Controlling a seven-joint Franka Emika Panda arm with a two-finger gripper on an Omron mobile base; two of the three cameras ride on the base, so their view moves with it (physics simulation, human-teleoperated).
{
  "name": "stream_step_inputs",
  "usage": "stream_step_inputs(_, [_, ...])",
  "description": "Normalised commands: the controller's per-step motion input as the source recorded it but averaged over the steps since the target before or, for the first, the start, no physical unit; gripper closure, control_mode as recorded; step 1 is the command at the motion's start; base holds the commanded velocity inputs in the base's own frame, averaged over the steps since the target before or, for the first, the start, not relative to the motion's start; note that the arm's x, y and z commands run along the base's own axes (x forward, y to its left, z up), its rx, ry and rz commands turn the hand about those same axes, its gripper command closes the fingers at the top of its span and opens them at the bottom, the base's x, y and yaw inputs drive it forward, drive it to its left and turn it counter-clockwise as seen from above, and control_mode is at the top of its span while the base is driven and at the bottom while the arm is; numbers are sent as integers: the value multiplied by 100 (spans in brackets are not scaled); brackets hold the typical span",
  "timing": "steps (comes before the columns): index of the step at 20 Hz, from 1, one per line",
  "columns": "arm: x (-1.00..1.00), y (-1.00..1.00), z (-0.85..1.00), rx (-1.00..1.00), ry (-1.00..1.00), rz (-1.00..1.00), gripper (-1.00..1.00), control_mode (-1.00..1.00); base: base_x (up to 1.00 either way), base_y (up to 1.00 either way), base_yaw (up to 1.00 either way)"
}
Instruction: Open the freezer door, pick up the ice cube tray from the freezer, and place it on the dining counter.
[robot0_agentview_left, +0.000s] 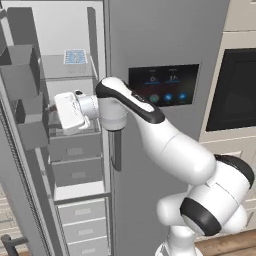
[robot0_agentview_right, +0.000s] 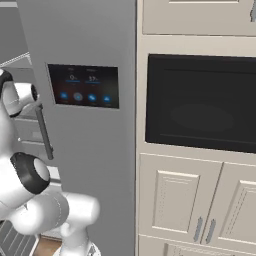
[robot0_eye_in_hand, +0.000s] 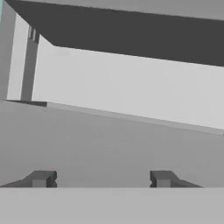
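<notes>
Pale-blue ice cube tray (robot0_agentview_left: 75, 56) is lying on an upper freezer (robot0_agentview_left: 75, 125) shelf, above the hand (robot0_eye_in_hand: 101, 179), which is reaching in lower down, fingers standing apart and gripping nothing

Upper grey shelf (robot0_agentview_left: 60, 67) inside freezer (robot0_agentview_left: 75, 30) carries ice cube tray (robot0_agentview_left: 75, 56), lying flat near the shelf's right rear; lower drawers (robot0_agentview_left: 75, 147) shut.
</notes>
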Motion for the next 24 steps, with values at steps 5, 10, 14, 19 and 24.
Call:
stream_step_inputs(5, [0, 31, 0, 0, 0, 0, -100, -100, 0, 0, 0])
stream_step_inputs(10, [0, 23, 0, 0, 0, 0, -100, -100, 0, 0, 0])
stream_step_inputs(14, [0, 15, 1, 0, 0, 0, -100, -100, 0, 0, 0])
stream_step_inputs(19, [-7, -24, 11, 0, 0, 0, -100, -100, 0, 0, 0])
stream_step_inputs(24, [-19, -58, 14, 0, 0, -4, -100, -100, 0, 0, 0])
